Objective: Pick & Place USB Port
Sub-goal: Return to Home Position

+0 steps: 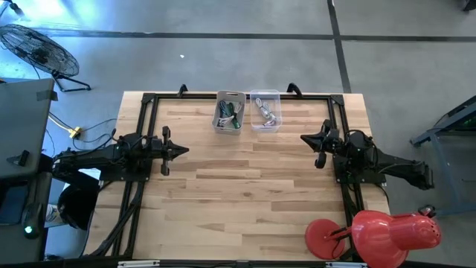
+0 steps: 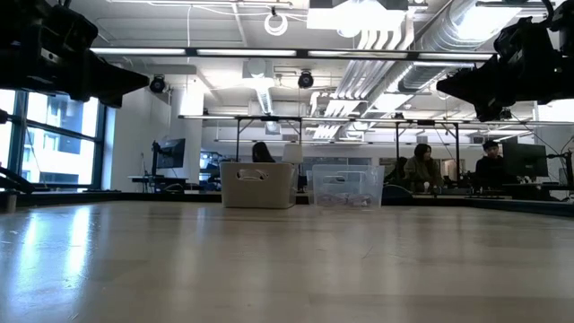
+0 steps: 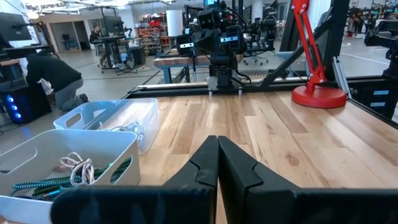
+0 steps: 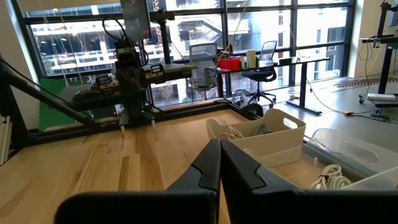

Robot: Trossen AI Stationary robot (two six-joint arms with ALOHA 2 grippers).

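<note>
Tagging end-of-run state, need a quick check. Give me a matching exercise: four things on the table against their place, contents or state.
Things:
1. gray bin
2. clear bin
3. lamp
4. left gripper

Descriptions:
A. shut, holding nothing, over the left side of the table
B. red, at the right-side corner away from the bins
C. holds a white cable
D. holds several coloured cables

Pairs: 1-D, 2-C, 3-B, 4-A.

The right gripper is also shut, over the right side.
</note>
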